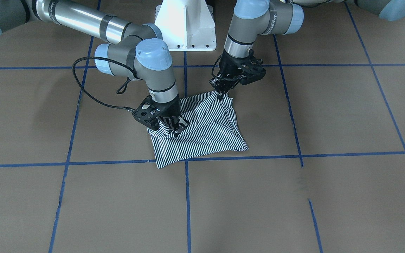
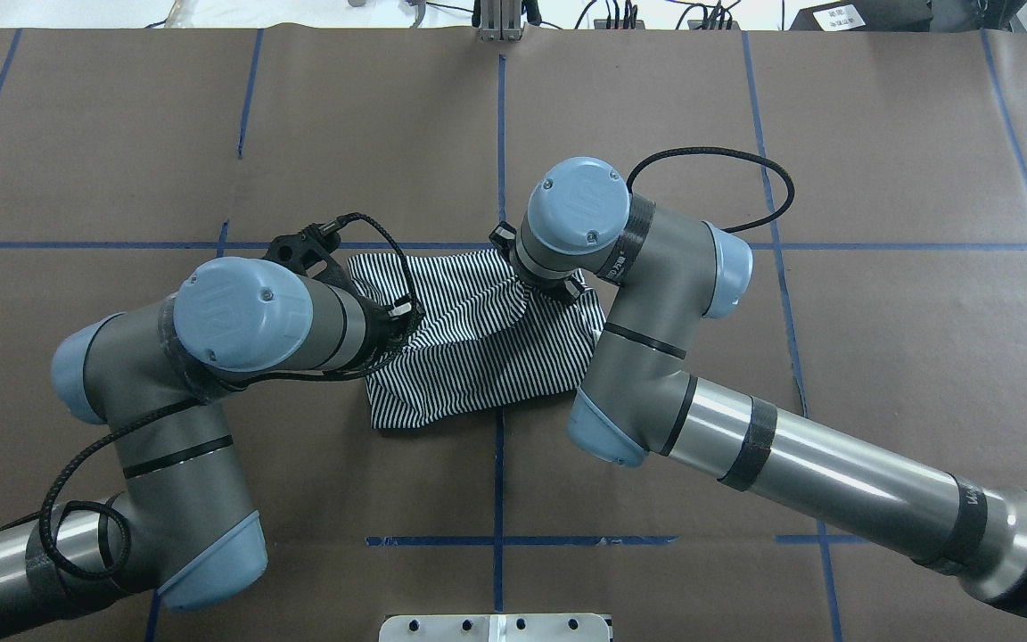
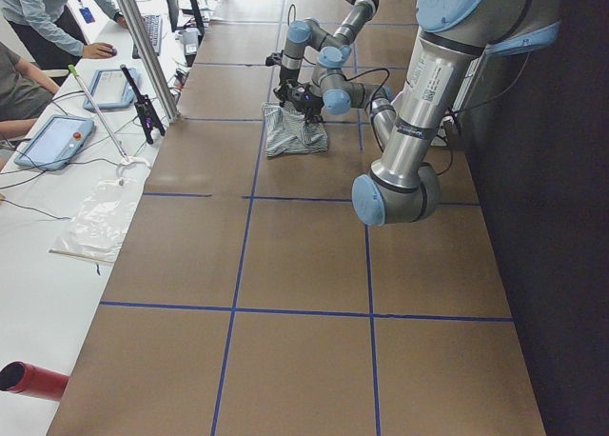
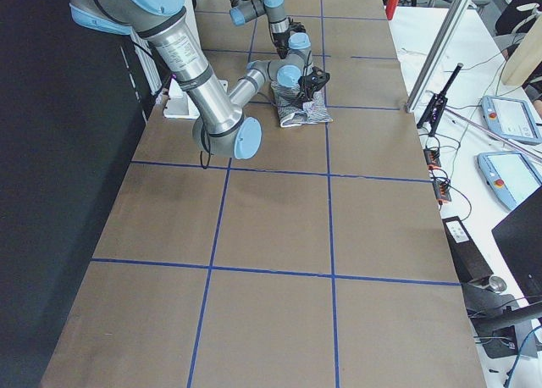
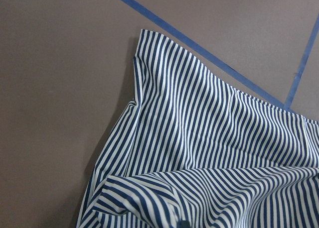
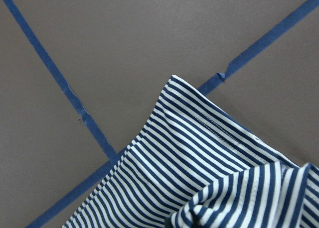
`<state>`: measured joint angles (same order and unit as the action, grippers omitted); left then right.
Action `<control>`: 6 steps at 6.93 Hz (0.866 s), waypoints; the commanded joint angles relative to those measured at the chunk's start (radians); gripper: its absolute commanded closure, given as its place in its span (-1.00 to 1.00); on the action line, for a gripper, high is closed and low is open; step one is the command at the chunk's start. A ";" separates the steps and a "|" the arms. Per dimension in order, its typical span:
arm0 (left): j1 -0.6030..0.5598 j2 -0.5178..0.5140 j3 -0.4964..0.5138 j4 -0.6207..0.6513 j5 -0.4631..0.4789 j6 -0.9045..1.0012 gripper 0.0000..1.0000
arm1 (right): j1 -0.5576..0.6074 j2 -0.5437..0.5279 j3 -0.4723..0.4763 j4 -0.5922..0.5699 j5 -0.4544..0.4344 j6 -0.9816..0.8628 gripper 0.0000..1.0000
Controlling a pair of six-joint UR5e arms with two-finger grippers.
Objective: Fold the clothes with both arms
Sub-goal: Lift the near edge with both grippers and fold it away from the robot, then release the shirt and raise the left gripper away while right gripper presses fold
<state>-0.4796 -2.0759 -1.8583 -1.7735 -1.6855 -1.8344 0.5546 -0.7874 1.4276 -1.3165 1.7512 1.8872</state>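
Brown bench [image 1: 294,196] with blue tape lines [image 1: 187,196] fills the front view; the striped shirt [image 1: 206,133] lies crumpled at its middle. The right gripper [image 1: 176,129] pinches a bunched edge, the left gripper [image 1: 220,94] pinches the far corner. From above, the shirt lies between both grippers. Wrist cameras show striped cloth close below.

One striped shirt [image 1: 206,130], one left arm [image 1: 246,30], one right arm [image 1: 155,68].
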 commanded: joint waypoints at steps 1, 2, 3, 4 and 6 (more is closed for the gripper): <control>-0.144 -0.054 0.175 -0.070 0.000 0.021 0.21 | 0.057 0.110 -0.148 0.016 0.001 -0.052 -0.32; -0.228 -0.143 0.409 -0.202 0.000 0.161 -0.99 | 0.112 0.238 -0.361 0.125 0.005 -0.110 -0.99; -0.310 -0.154 0.507 -0.289 -0.003 0.254 -1.00 | 0.173 0.259 -0.456 0.197 0.036 -0.178 -1.00; -0.330 -0.153 0.519 -0.316 -0.029 0.308 -1.00 | 0.217 0.258 -0.469 0.197 0.083 -0.212 -1.00; -0.333 -0.151 0.501 -0.320 -0.141 0.311 -1.00 | 0.222 0.251 -0.432 0.188 0.134 -0.296 -1.00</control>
<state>-0.8051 -2.2279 -1.3534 -2.0857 -1.7654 -1.5352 0.7677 -0.5333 0.9767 -1.1260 1.8479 1.6484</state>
